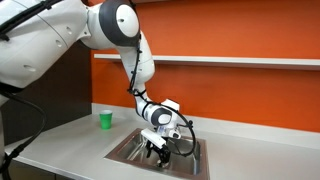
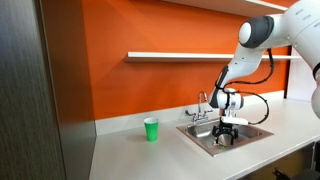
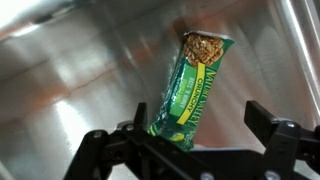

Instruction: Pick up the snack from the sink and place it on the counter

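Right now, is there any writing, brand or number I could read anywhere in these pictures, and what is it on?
"NATURE VALLEY": white letters along the wrapper of the snack, wrist view; slightly soft, so a likely reading.
Smaller print near the wrapper's lower end: too blurred to read.
Green cup, robot arm, sink: no text legible in an exterior view.

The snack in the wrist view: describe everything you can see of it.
The snack is a slim bar in a glossy green wrapper with pale lettering and a granola picture at its upper end. It lies slanted on the bare steel of the sink. The open end effector straddles it, fingers apart from it; its lower end is hidden.
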